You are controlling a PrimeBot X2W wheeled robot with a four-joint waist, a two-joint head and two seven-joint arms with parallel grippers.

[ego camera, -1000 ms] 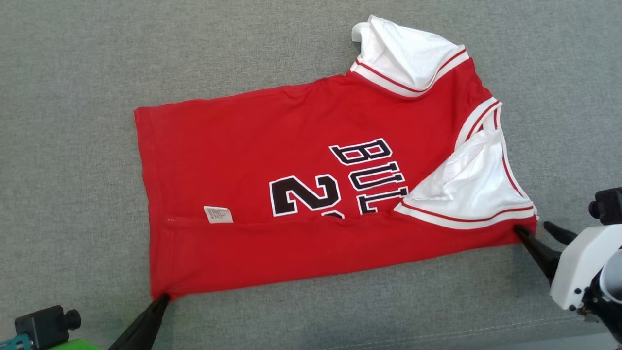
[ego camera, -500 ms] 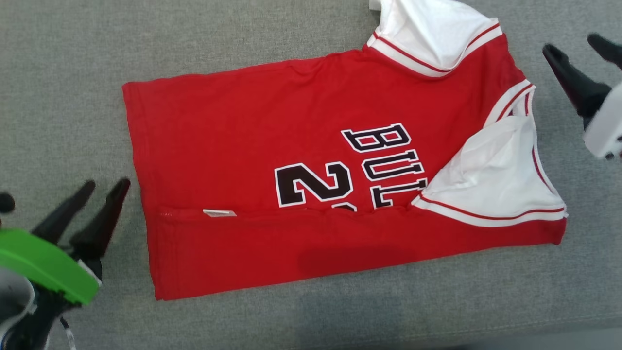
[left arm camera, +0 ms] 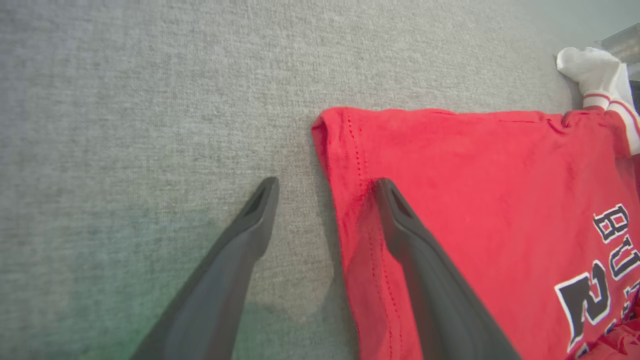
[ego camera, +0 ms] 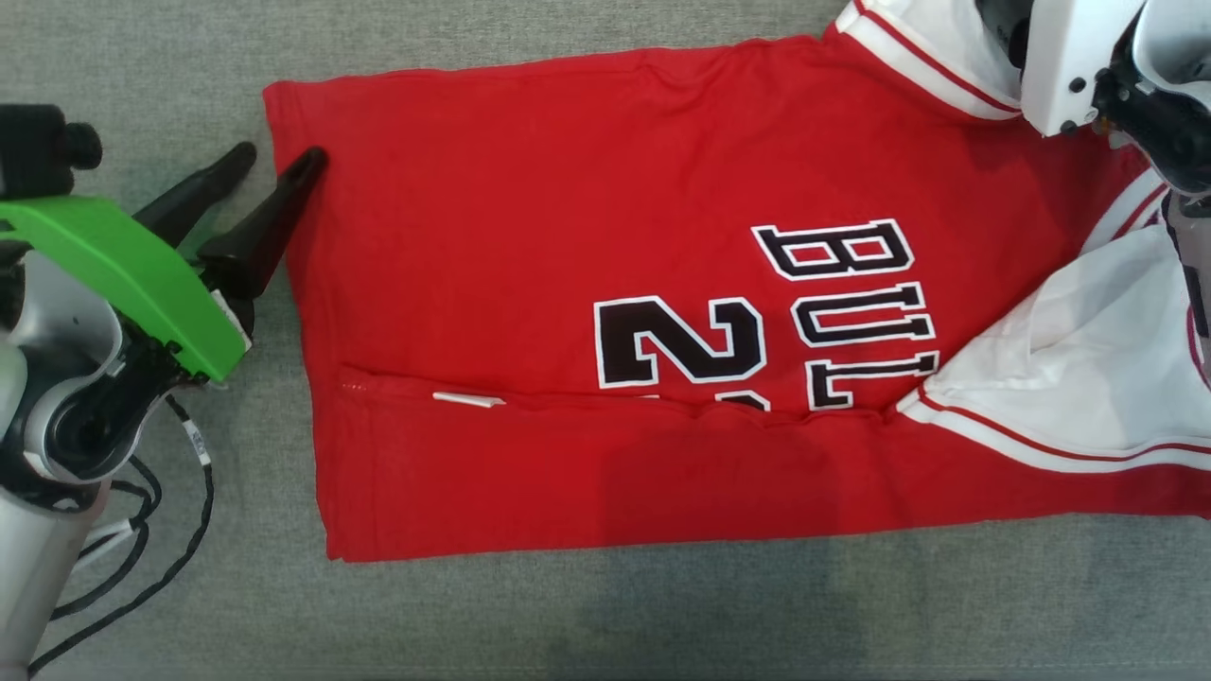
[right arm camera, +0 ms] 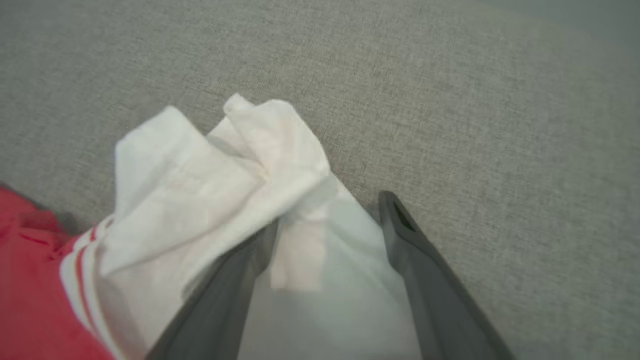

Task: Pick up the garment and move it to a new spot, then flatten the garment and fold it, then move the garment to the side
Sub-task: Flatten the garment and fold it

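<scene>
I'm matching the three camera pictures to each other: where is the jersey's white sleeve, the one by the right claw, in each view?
Head view: white sleeve at the top edge, right of middle, partly under the right arm.
Left wrist view: white sleeve small, near the upper right corner.
Right wrist view: white sleeve large, left of centre, reaching into the open right claw.
Shared landmark: the striped trim where sleeve meets red body.

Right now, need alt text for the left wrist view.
The left gripper, open, straddles the hem edge of a red jersey: one dark finger over the cloth, the other over the grey surface. A white sleeve shows at upper right.
</scene>
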